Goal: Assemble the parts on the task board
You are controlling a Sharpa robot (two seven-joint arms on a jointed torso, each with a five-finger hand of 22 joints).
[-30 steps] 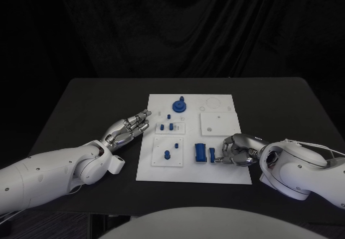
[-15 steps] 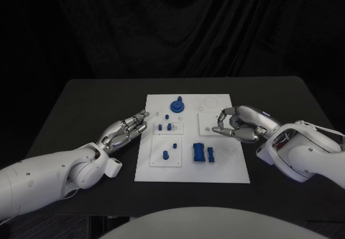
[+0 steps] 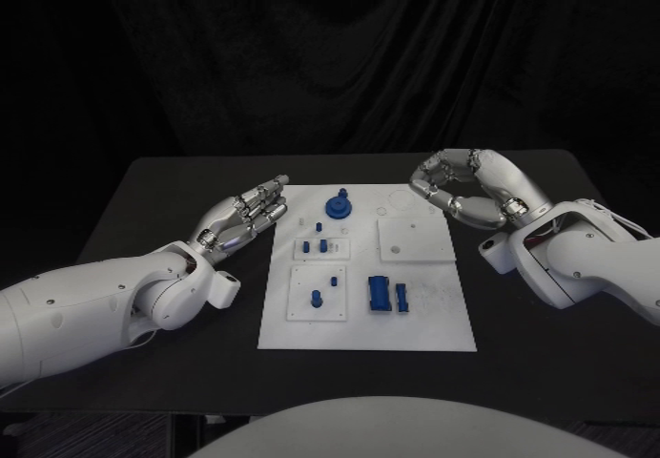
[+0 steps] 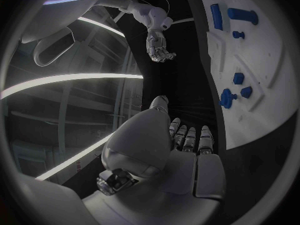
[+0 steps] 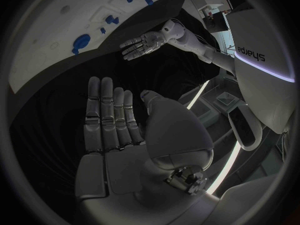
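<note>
- Parts are lying and standing on the task board [image 3: 426,329], the white plate in the middle of the black counter [image 3: 165,191].
- Two loose blue blocks [image 3: 379,293] are resting side by side on the near half of the board, with a peg piece [image 3: 318,297] sitting on a small raised tile beside them.
- A round blue knob [image 3: 339,202] is standing at the far end of the board, and small blue pegs [image 3: 315,245] are sitting on another tile between it and the near tile.
- The left robot hand [image 3: 248,218] is hovering just beside the board's left edge, fingers straight and apart, holding nothing.
- The right robot hand [image 3: 467,186] is hanging above the board's far right corner, fingers curling loosely with a gap between them, carrying nothing.
- Judging by their look, the pieces are rigid moulded plastic: light, stiff, smooth and likely slippery under metal fingertips.
- The larger block is probably offering the best hold across its long flat sides; the pegs are calling for a fine pinch on the shaft.
- The risk lies in nudging a light piece away while closing on it.
</note>
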